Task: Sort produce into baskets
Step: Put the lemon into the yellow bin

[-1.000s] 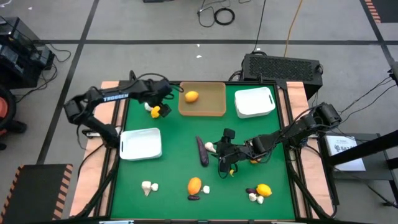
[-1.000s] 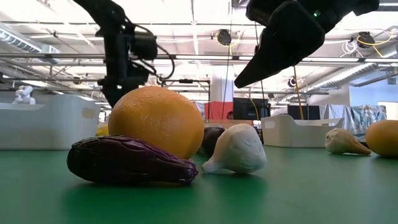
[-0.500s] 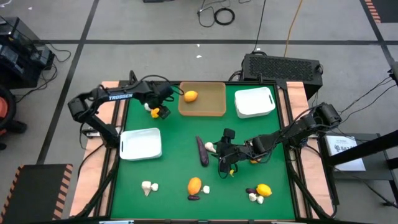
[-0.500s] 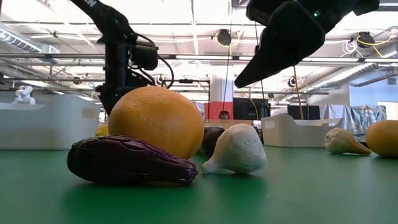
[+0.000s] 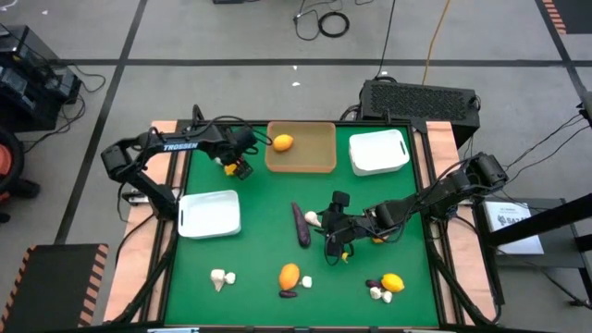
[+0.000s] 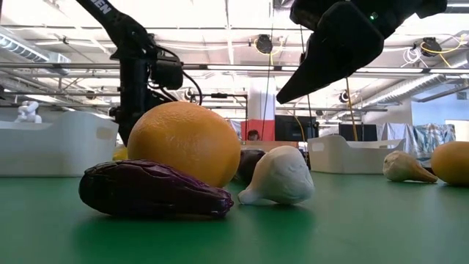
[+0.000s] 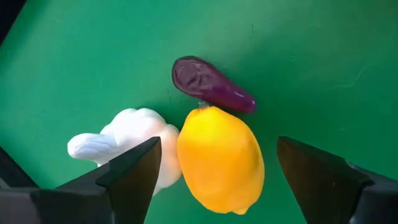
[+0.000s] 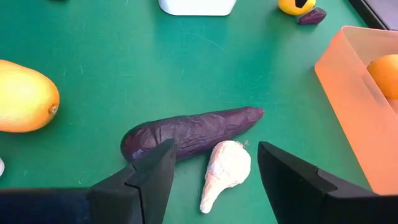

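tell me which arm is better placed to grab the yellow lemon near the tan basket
Left. Its open end effector hovers directly over the oval yellow lemon, fingers either side. The right end effector is open over the long dark purple eggplant mid-table.

Evenly and brightly lit from overhead; ceiling fixtures [image 6: 220, 15] blown out to white in the low view. Soft, short shadows under the orange [image 6: 183, 143] and the small aubergine [image 6: 154, 189] near the front edge of the green table [image 6: 352, 227]. Sharp focus on that near produce; softer on the room behind. Mild sheen on the lemon [image 7: 219, 158] in the left wrist view, own fingers [image 7: 134, 171] blurred. High view crisp, without visible glare.
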Available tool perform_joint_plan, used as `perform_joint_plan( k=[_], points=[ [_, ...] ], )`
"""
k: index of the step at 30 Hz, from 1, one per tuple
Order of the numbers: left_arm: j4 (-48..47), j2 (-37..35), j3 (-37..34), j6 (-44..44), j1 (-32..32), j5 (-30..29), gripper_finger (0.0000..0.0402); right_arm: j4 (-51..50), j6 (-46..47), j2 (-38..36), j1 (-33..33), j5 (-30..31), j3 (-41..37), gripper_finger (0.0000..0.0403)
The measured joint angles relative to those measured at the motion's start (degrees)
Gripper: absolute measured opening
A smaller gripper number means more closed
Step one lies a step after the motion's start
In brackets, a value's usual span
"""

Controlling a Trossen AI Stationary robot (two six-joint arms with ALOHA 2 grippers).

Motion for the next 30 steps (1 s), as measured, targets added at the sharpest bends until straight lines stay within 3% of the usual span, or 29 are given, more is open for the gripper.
perform_joint_plan(
  k=[12,30],
  points=[
    [-0.3,0.0,0.0,-0.3,-0.8,0.0,0.0264,0.0,0.0,0.0,0.0,0.0,0.0,0.0219],
    [3.3,0.0,-4.2,-1.3,-1.4,0.0,0.0260,0.0,0.0,0.0,0.0,0.0,0.0,0.0219]
  ],
)
